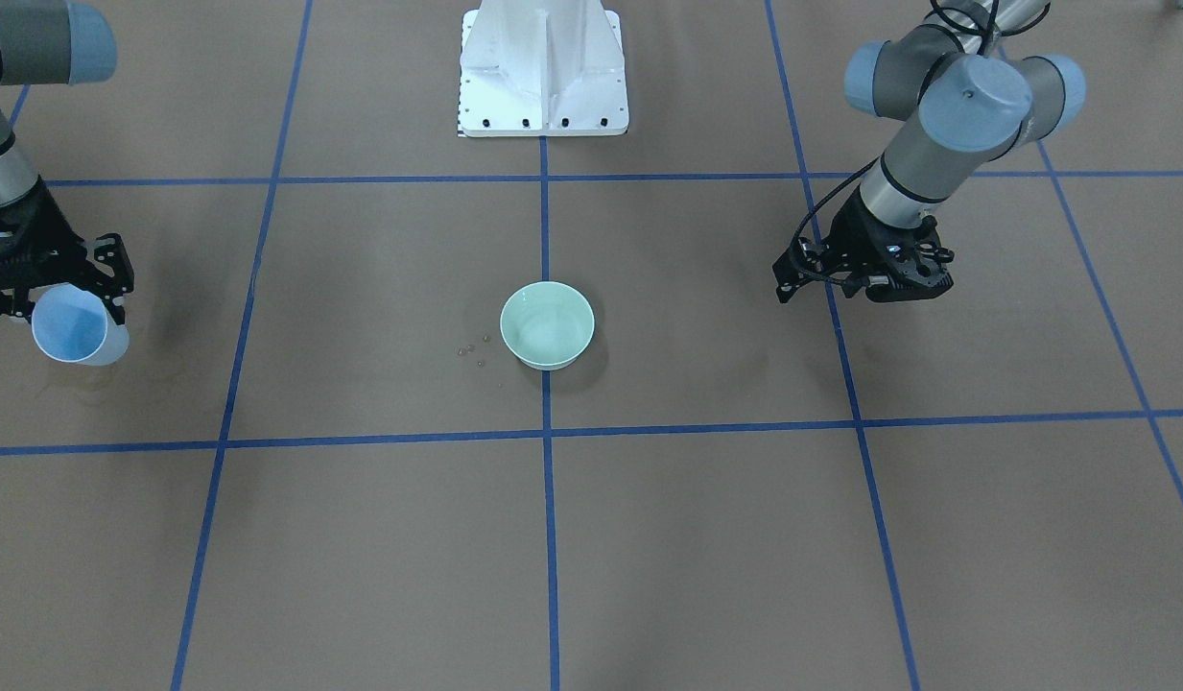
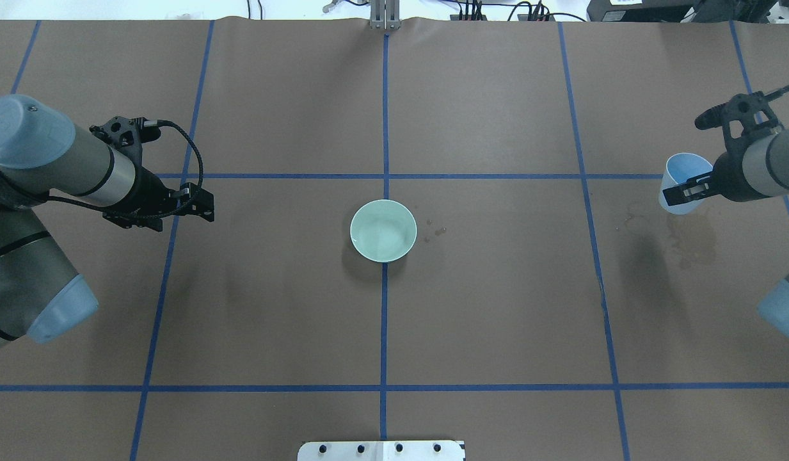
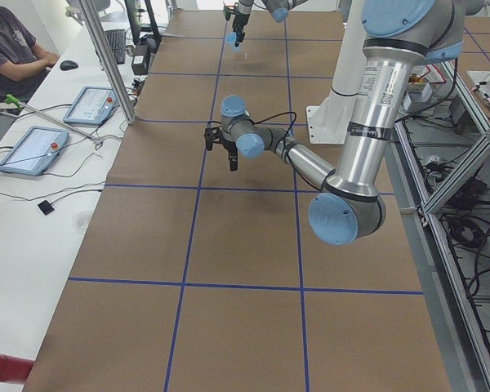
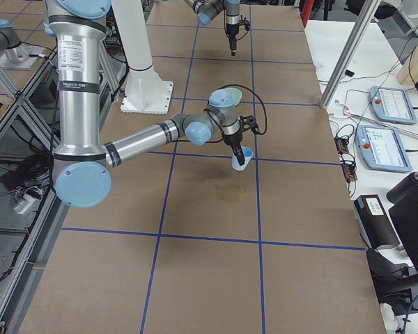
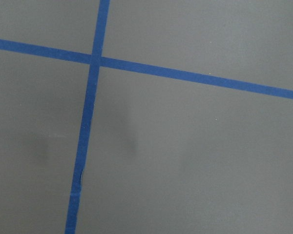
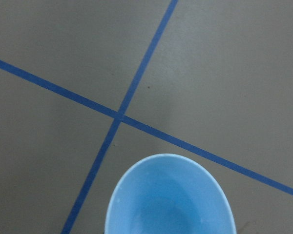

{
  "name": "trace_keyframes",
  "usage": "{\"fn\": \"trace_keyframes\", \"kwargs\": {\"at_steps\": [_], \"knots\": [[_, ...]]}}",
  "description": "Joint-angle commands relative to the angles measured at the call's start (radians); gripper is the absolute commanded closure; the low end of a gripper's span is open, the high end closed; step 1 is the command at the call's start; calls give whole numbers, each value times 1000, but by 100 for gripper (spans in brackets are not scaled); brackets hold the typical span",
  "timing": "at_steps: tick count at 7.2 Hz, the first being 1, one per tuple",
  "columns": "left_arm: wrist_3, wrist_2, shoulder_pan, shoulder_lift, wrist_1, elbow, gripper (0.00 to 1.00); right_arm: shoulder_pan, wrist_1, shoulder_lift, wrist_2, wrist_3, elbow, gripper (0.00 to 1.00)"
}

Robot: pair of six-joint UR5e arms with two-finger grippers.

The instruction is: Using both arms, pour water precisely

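One blue cup hangs tilted, clamped in your right hand, well to the robot's right of the one green bowl. Water drops lie just beside that bowl. Your left hand holds nothing; its spread can't be told.

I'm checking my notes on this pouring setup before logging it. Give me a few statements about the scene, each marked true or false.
1. The jaws of the right arm grip the light blue plastic cup. True.
2. The pale green round bowl sits in the jaws of the left arm. False: it stands at the centre of the brown table, and those jaws hold nothing.
3. Small droplets lie on the table beside the bowl. True.
4. The cup hangs directly over the bowl. False: it is far off at the robot's right side.
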Motion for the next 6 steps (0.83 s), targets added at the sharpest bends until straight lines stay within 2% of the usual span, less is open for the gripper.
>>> {"fn": "trace_keyframes", "kwargs": {"at_steps": [1, 2, 3, 4, 6], "knots": [[-1, 0, -1, -1, 0, 0, 1, 3, 344, -114, -5, 114, -124, 100], [-1, 0, 1, -1, 0, -2, 1, 3, 427, -119, -20, 226, -154, 100], [1, 0, 1, -1, 0, -2, 1, 2, 469, -147, -39, 240, -156, 100], [1, 0, -1, -1, 0, -2, 1, 2, 491, -173, -81, 241, -157, 100], [-1, 0, 1, -1, 0, -2, 1, -8, 520, -185, -86, 282, -174, 99]]}}
